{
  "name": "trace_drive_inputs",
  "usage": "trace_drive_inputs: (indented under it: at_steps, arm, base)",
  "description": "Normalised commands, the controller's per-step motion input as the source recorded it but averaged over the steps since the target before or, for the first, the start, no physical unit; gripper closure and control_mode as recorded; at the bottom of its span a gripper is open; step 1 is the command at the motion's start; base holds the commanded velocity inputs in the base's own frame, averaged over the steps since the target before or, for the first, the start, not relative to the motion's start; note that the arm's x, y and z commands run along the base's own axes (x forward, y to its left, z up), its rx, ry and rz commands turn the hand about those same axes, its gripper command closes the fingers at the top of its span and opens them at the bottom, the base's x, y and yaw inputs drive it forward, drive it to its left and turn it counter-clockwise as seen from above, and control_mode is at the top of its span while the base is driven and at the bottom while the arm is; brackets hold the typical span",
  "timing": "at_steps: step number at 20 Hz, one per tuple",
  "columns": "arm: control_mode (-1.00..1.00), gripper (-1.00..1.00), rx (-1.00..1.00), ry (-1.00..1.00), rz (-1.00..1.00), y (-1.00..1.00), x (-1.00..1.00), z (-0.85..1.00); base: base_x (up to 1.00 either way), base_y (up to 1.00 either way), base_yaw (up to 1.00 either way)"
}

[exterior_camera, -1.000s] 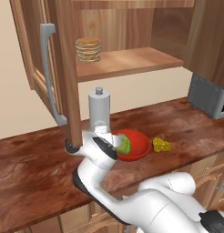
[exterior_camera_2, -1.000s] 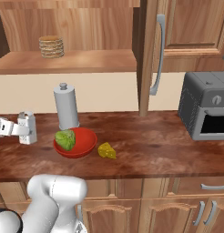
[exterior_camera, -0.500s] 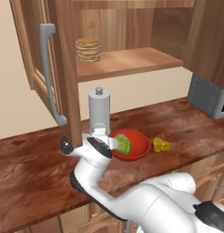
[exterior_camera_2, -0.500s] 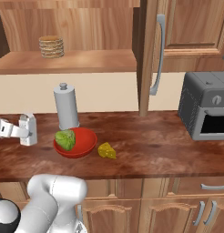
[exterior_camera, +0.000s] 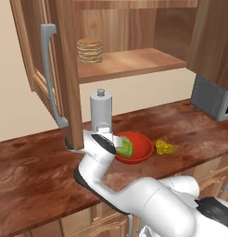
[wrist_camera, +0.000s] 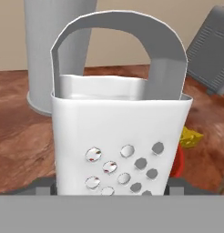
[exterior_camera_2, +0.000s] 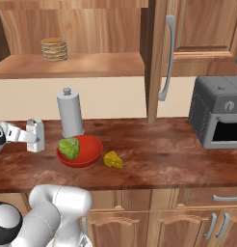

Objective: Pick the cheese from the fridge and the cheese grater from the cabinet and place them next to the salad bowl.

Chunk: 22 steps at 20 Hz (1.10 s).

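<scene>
My gripper point(exterior_camera_2: 32, 138) is shut on the white cheese grater point(exterior_camera_2: 35, 135), gripping its sides low down. The grater stands upright at counter height, left of the red salad bowl point(exterior_camera_2: 93, 150) and apart from it. In the hand view the grater point(wrist_camera: 120, 136) is close up between the dark fingertips point(wrist_camera: 41, 184). The bowl point(exterior_camera: 144, 144) holds a green lettuce head point(exterior_camera_2: 69, 147). The yellow cheese point(exterior_camera_2: 112, 159) lies on the counter just right of the bowl; it is also seen in the left base view point(exterior_camera: 164, 147). The wooden cabinet point(exterior_camera_2: 72, 65) above stands open. The fridge is out of view.
A tall grey cylinder with a knob point(exterior_camera_2: 70, 113) stands behind the bowl. A stack of tan discs point(exterior_camera_2: 54, 49) sits on the cabinet shelf. The open cabinet door point(exterior_camera: 65, 69) hangs over the counter's left part. A grey microwave point(exterior_camera_2: 219, 118) stands at the right.
The gripper with the grater has shifted slightly to the right, toward the bowl. Bowl and cheese have not moved.
</scene>
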Motion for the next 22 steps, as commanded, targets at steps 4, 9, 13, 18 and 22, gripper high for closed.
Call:
trace_drive_inputs:
  at_steps: [4,9,13,18,22]
  arm:
    - [-1.00,1.00,0.00,0.00,0.00,0.00,0.00,-0.26]
    - [-1.00,1.00,0.00,0.00,0.00,0.00,0.04,-0.43]
    - [-1.00,1.00,0.00,0.00,0.00,0.00,0.15,-0.33]
    - [-1.00,1.00,0.00,0.00,0.00,0.00,0.19,-0.41]
    - [-1.00,1.00,0.00,0.00,0.00,0.02,0.23,-0.30]
  base:
    - [0.00,0.00,0.00]
    - [0.00,0.00,0.00]
    - [0.00,0.00,0.00]
    - [0.00,0.00,0.00]
    - [0.00,0.00,0.00]
